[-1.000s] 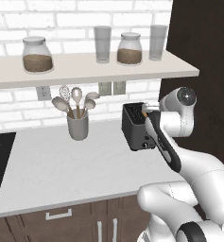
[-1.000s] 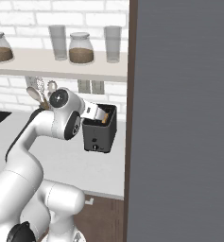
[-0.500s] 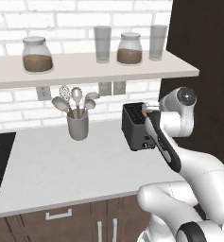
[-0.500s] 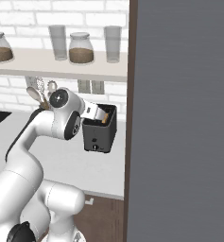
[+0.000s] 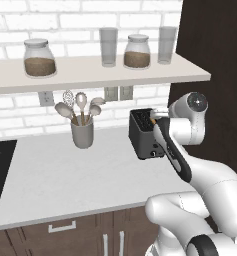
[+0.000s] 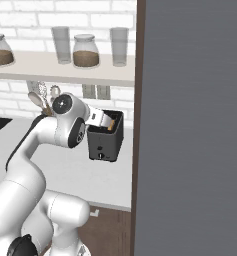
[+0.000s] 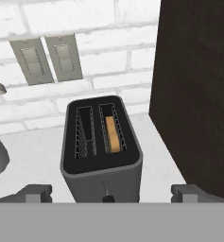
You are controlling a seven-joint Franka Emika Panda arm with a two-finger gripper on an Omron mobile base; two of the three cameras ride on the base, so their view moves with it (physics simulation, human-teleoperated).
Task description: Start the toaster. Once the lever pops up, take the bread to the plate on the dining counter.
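Toaster [image 7: 102,151] hides most of the bread [image 7: 113,134] in one slot; claw [image 7: 111,193] spread wide above.

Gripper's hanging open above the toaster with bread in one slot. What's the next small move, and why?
Probably hold the open gripper still above the toaster and wait for the lever to pop up: the bread sits down in the right slot, and nothing is being touched yet.
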